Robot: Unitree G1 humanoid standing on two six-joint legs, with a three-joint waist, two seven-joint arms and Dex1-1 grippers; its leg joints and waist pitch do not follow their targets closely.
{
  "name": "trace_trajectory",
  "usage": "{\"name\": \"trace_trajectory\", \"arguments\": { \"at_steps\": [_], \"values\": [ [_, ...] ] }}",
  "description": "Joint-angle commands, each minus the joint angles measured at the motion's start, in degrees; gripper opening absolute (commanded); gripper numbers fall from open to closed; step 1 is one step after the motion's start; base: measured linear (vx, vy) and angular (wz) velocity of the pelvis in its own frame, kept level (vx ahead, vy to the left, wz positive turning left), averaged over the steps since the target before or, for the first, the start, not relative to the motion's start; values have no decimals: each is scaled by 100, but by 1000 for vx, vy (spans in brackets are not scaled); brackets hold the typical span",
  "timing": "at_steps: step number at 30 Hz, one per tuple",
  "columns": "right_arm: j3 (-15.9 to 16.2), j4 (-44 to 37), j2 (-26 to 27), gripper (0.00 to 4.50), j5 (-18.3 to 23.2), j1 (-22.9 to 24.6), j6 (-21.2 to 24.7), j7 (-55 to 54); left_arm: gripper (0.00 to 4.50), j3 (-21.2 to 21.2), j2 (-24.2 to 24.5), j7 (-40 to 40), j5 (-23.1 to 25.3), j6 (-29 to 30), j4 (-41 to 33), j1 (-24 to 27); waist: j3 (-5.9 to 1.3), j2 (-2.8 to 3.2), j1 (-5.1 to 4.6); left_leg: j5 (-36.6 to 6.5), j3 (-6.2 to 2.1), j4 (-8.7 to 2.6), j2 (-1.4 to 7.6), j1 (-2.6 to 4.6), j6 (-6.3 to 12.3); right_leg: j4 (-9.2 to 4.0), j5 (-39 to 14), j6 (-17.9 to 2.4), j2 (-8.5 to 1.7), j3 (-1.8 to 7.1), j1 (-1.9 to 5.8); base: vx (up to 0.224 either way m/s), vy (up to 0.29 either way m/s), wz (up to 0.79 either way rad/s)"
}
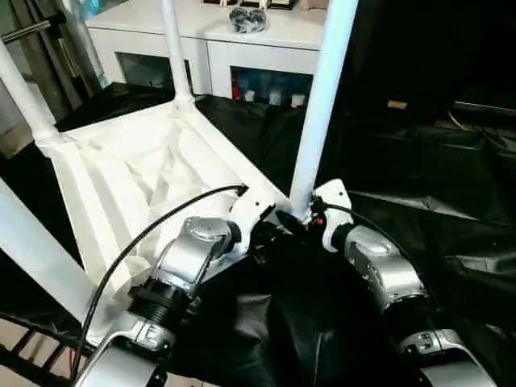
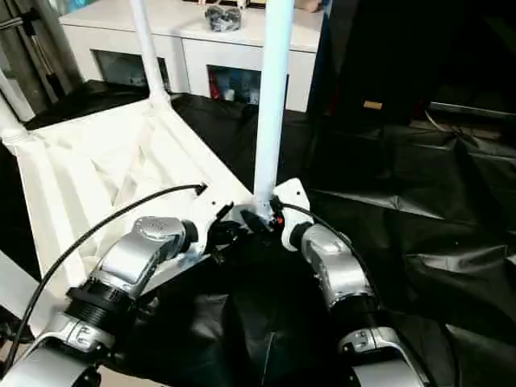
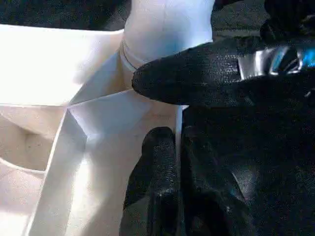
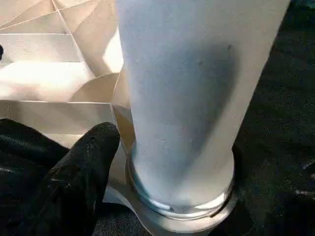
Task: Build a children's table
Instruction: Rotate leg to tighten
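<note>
The table (image 1: 137, 173) lies upside down on the black-draped desk (image 1: 419, 234), its ribbed underside facing up. Its top fills the scene from about nine o'clock to the centre. Legs stand upright in the corner sockets: one at the far corner near twelve o'clock (image 1: 172, 48), one at the far-left corner near ten o'clock (image 1: 22, 93), one at the near-left corner around eight o'clock (image 1: 36, 258), and one at the corner nearest the middle of the scene (image 1: 321, 105), between the two arms.

Both grippers meet at the base of that middle leg. The left gripper (image 3: 162, 167) comes in from seven o'clock; its jaws are together, resting against the white rim of the top just beside the socket. I cannot tell whether they pinch the rim. The right gripper (image 2: 270, 218) comes in from five o'clock, and its jaws stand wide apart at the foot of the leg. One black finger (image 4: 83, 167) lies beside the leg just above the socket collar; I cannot tell whether it touches. From the left wrist, a black finger (image 3: 197, 73) of the right gripper crosses in front of the leg's base.

A black cable (image 1: 145, 234) loops over the left forearm. Beyond the desk, at twelve o'clock, stands a white cabinet (image 1: 242, 40) with glass doors.
</note>
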Motion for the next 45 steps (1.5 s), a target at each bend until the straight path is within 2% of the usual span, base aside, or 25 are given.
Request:
{"name": "trace_trajectory", "arguments": {
  "at_steps": [1, 5, 9, 13, 17, 19, 22, 23, 24, 25, 26, 27, 31, 32, 33, 36, 45],
  "values": [
    [68, 294, -75, 377, -54, 126, 166, 78, 15, -48, 318, 51, 261, 265, -66, 125, -220, -47, 52, -1155, -121, -411, 290, -43, 333, -556, -1833, -999, -533, 313, 222, 0, 0, 0],
    [60, 340, -119, 377, -47, 104, 147, 88, 15, -60, 489, 6, 267, 485, -440, 281, -230, -56, 9, -963, -123, -407, 294, -82, 341, -510, -1446, -1101, -529, 308, 249, 0, 0, 0],
    [84, 329, -139, 377, -50, 115, 145, 122, 15, -101, 579, -33, 185, 619, -669, 414, -240, -57, 13, -772, -100, -382, 291, -65, 435, -474, -1034, -1259, -523, 312, 251, 0, 0, 0],
    [106, 382, -169, 377, -43, 81, 130, 169, 5, -95, 671, -195, -37, 763, -1081, 648, -234, -64, 9, -746, -93, -378, 292, -66, 444, -466, -992, -1295, -518, 312, 251, 0, 0, 0],
    [128, 374, -194, 377, -29, 78, 42, 267, 5, -84, 727, -594, -337, 653, -1323, 815, -226, -66, 7, -832, -91, -385, 295, -58, 410, -474, -1118, -1276, -516, 316, 242, 0, 0, 0],
    [59, 237, -224, 405, 246, 101, 110, 695, 0, -150, 830, -999, -503, 151, -1371, 935, -223, -63, 8, -862, -95, -386, 292, -59, 427, -481, -1119, -1270, -512, 318, 242, 0, 0, 0],
    [125, 2, -330, 412, 426, 169, 210, 1140, 0, -95, 851, -1202, -715, 78, -1407, 1009, -220, -74, 28, -827, -83, -388, 306, -34, 439, -457, -955, -1315, -497, 325, 233, 0, 0, 0],
    [248, -252, -468, 423, 519, 267, 308, 1556, 0, -140, 924, -1352, -748, -59, -1383, 1039, -228, -80, 51, -760, -76, -372, 301, -37, 480, -447, -849, -1328, -503, 330, 244, 0, 0, 0],
    [427, -599, -679, 446, 595, 405, 377, 2072, 0, -222, 1030, -1640, -806, -460, -1335, 1079, -229, -80, 104, -674, -75, -359, 297, -37, 543, -442, -771, -1290, -501, 328, 260, 0, 0, 0],
    [440, -621, -695, 446, 595, 415, 375, 2101, 0, -228, 1037, -1665, -812, -505, -1330, 1082, -226, -87, 133, -613, -73, -361, 301, -50, 600, -433, -716, -1264, -503, 333, 261, 0, 0, 0],
    [521, -763, -811, 446, 596, 474, 373, 2294, 0, -254, 1075, -1809, -853, -744, -1305, 1095, -226, -53, 154, -620, -72, -359, 297, -37, 595, -436, -730, -1268, -507, 331, 249, 0, 0, 0],
    [545, -803, -850, 446, 597, 491, 381, 2356, 0, -255, 1083, -1837, -865, -776, -1300, 1096, -224, -72, 163, -660, -66, -358, 297, -34, 582, -443, -781, -1238, -503, 330, 248, 0, 0, 0],
    [657, -970, -1114, 446, 649, 598, 389, 2880, 0, -369, 1208, -2211, -856, -1252, -1205, 1071, -219, -69, 196, -789, -67, -367, 305, -10, 500, -475, -1103, -1178, -514, 333, 235, 0, 0, 0],
    [673, -1011, -1167, 446, 665, 618, 410, 2962, 0, -390, 1240, -2260, -835, -1268, -1190, 1065, -225, -37, 214, -753, -68, -362, 313, 8, 503, -457, -981, -1196, -504, 340, 222, 0, 0, 0],
    [668, -1040, -1197, 446, 687, 630, 422, 3010, 0, -403, 1258, -2316, -829, -1306, -1177, 1060, -236, -52, 222, -673, -62, -356, 314, 0, 506, -435, -801, -1245, -499, 338, 234, 0, 0, 0],
    [656, -1216, -1253, 446, 819, 673, 543, 3079, 0, -442, 1324, -2549, -886, -1453, -1119, 1057, -243, -46, 268, -560, -66, -350, 311, -7, 520, -401, -565, -1293, -496, 328, 250, 0, 0, 0],
    [561, -1348, -1174, 446, 962, 627, 607, 3133, 0, -500, 1407, -2710, -824, -1563, -1049, 1087, -256, -51, 293, -543, -69, -340, 307, -16, 484, -373, -469, -1330, -505, 317, 268, 0, 0, 0]
  ]
}}
